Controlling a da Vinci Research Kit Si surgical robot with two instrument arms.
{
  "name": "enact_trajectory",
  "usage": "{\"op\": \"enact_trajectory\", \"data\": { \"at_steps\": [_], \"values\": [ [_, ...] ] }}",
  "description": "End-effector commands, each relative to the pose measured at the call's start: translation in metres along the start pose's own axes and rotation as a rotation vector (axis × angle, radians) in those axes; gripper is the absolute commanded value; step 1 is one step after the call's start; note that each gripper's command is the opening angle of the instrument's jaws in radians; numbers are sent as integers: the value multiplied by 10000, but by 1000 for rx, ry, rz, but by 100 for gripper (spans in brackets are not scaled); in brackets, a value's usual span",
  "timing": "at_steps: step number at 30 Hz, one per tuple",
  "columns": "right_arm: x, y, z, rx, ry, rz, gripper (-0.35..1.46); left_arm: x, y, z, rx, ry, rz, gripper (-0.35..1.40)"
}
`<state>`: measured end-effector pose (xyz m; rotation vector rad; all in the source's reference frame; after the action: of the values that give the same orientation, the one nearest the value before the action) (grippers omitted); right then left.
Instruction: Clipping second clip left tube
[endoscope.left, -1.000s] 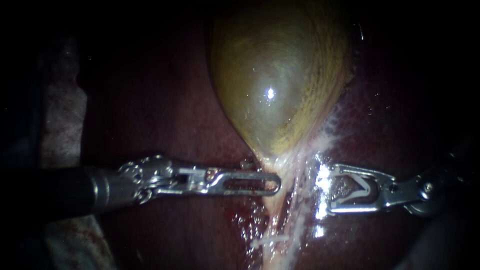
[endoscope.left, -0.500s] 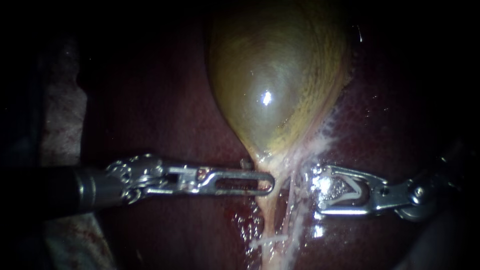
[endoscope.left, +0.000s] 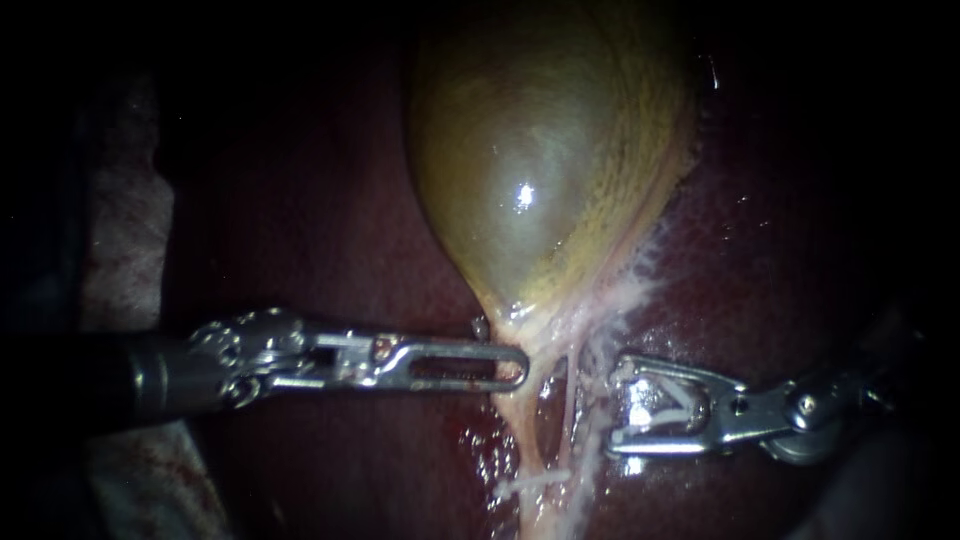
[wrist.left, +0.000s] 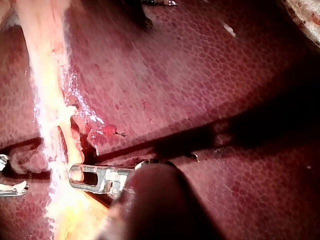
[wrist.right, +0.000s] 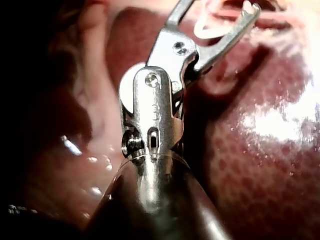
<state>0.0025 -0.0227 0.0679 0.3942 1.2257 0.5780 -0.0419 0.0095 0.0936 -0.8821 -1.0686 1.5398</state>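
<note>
The yellow-green gallbladder (endoscope.left: 540, 170) narrows to a neck. My left instrument (endoscope.left: 505, 367) has its slotted jaws shut on that neck, holding it leftward. Below the neck the pale left tube (endoscope.left: 517, 425) and a thinner strand (endoscope.left: 570, 400) run down with a gap between them. A white clip (endoscope.left: 530, 483) crosses the tube lower down. My right instrument (endoscope.left: 616, 408) holds its jaws wide apart with a white clip (endoscope.left: 670, 412) seated between them, its tips just right of the thin strand. In the left wrist view the left jaws (wrist.left: 80, 175) hold tissue. The right wrist view shows the jaws (wrist.right: 220, 15) carrying the clip (wrist.right: 210, 30).
Dark red liver (endoscope.left: 330, 230) surrounds the gallbladder and lies under both shafts. A pale, blood-stained cloth-like mass (endoscope.left: 120, 240) sits at the far left. Wet white fatty strands (endoscope.left: 640, 280) fringe the gallbladder's right side.
My left instrument has drawn leftward, pulling the gallbladder neck with it and opening a gap between the two strands. My right instrument has moved left toward the tubes.
</note>
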Motion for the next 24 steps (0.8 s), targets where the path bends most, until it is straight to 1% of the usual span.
{"op": "enact_trajectory", "data": {
  "at_steps": [1, 7, 13, 21, 24],
  "values": [
    [-1, -1, 3, 3, -3, 5, 60, 0, 0, -1, 0, -1, 0, -35],
    [-12, -6, 21, 20, -19, 51, 59, 0, -1, -3, -1, -2, 1, -35],
    [-26, -9, 47, 40, -27, 101, 58, -1, -1, -6, 1, -6, 1, -35],
    [-52, -6, 69, 44, -29, 136, 58, 0, 4, -9, 0, -7, -2, -35],
    [-58, -4, 73, 44, -31, 145, 59, 1, 5, -10, -1, -7, -2, -35]
  ]
}}
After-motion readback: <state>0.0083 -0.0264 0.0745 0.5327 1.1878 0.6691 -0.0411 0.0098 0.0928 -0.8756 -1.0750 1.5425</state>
